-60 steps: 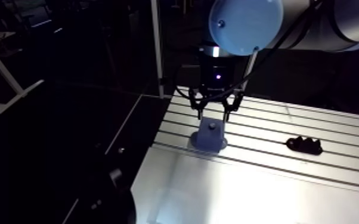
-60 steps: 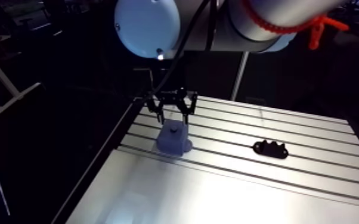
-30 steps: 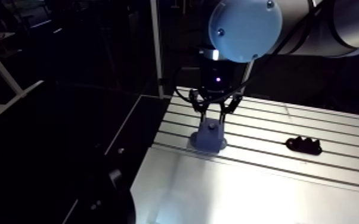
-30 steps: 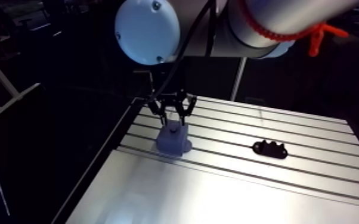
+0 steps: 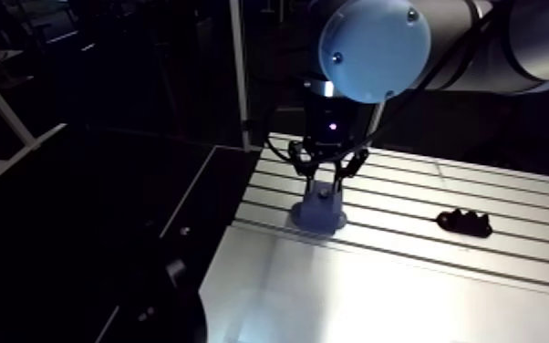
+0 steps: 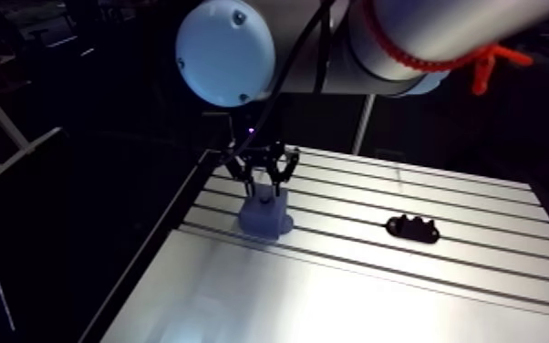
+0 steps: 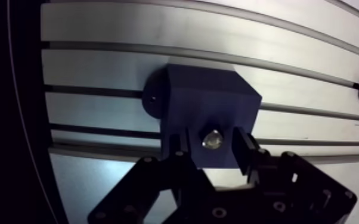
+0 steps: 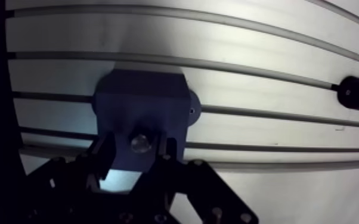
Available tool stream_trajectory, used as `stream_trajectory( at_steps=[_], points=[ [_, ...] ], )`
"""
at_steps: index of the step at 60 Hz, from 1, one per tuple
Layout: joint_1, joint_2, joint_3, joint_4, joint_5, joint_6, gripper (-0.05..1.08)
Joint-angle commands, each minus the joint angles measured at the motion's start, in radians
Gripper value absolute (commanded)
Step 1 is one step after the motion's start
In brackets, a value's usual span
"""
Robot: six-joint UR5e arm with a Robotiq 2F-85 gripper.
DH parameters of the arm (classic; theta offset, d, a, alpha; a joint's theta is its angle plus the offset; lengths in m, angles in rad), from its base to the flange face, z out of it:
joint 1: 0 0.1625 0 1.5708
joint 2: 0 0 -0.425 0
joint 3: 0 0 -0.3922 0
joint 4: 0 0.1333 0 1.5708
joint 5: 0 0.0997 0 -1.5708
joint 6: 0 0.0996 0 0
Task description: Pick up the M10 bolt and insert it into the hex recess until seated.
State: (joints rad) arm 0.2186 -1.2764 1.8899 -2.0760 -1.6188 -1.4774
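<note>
Bolt (image 7: 212,140) sits in blue block (image 7: 209,95); tool (image 7: 212,143) straddles it, not touching.

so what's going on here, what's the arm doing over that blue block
One robot arm holds its gripper low over the dark blue block on the slotted table. A shiny bolt shows at the block's top face, between the two fingers. They stand apart on either side of it with blue showing in the gaps, so nothing is clamped. How deep the bolt sits cannot be told. A small black part lies apart, farther along the table.
</note>
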Motion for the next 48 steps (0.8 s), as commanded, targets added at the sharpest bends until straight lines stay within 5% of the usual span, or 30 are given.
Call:
stream_trajectory(
  at_steps=[1, 48],
  points=[
    [-0.002, -0.002, 0.008, -0.019, 0.008, -0.001, 0.5],
    [-0.007, -0.014, 0.013, -0.022, 0.011, -0.002, 0.52]
  ],
)
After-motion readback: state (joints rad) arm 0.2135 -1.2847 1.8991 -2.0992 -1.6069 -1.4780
